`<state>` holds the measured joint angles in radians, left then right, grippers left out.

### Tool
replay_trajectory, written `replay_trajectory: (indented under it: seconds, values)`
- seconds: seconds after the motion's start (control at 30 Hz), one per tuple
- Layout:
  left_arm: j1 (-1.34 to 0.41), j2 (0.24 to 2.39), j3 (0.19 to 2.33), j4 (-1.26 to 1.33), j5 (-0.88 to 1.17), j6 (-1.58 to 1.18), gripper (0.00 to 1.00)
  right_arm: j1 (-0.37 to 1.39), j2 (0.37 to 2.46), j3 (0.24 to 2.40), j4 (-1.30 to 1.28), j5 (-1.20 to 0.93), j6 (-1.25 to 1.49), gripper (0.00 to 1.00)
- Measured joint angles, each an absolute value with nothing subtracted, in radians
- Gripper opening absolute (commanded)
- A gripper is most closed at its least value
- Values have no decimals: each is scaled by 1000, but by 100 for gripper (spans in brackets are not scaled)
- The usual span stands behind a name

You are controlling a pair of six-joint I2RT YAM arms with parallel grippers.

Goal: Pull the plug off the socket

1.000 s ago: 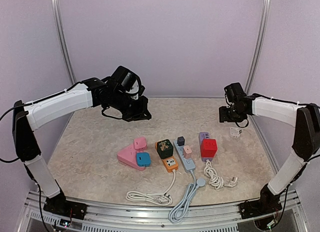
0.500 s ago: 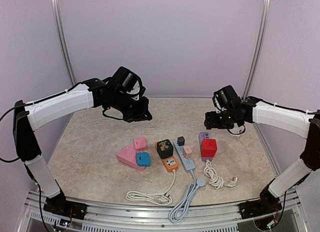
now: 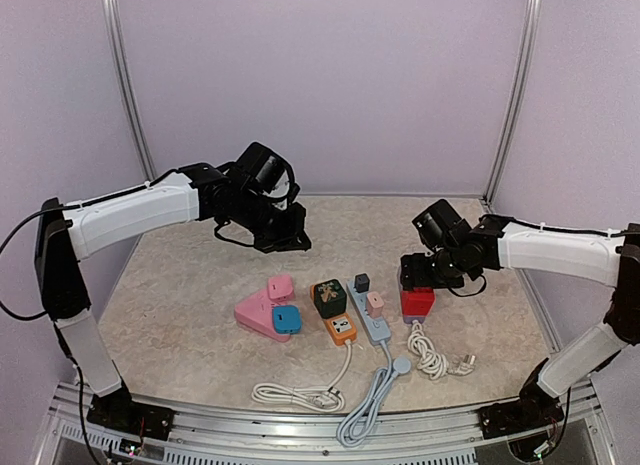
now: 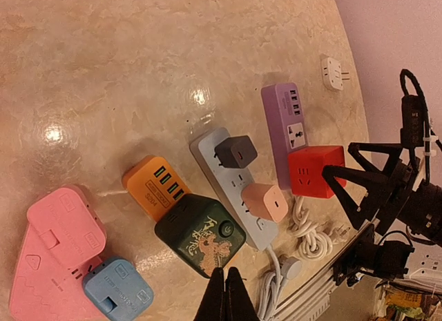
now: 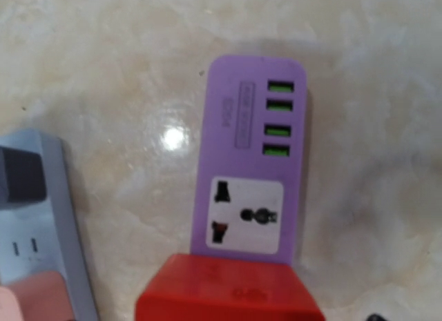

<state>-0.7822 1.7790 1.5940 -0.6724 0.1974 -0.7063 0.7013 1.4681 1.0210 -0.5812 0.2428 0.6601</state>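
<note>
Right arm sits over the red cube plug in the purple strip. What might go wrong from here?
The purple strip lies loose and the left pincer is far off, so pulling the red cube may drag the strip along. The right pincer is open close to the grey strip and its pink plug, and may knock them.

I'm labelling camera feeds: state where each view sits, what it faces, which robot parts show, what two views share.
Top external: above, behind the bases, facing down at the table; left arm, right arm show.
Left wrist: on left arm, facing down at the table; shut jaws at bottom, right arm at right.
Right wrist: close over purple strip, red cube plug; jaws barely show.
Shared: both wrist views show strip and cube.
</note>
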Motion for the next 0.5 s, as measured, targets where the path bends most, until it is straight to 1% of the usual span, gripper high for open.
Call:
replay_trajectory:
  seconds: [0.2,0.3,0.37,0.5]
  values:
    - [-786,1794,1610,-672,206,-706,0,722,1476,993,-588,261,689,81]
    - [-790,1811,1629,-668,210,-706,0,731,1480,982,-589,268,698,76]
    - [-794,1826,1645,-666,213,-705,0,734,1484,975,-587,267,701,71]
    - [-807,1869,1693,-664,222,-703,0,740,1488,965,-574,265,707,67]
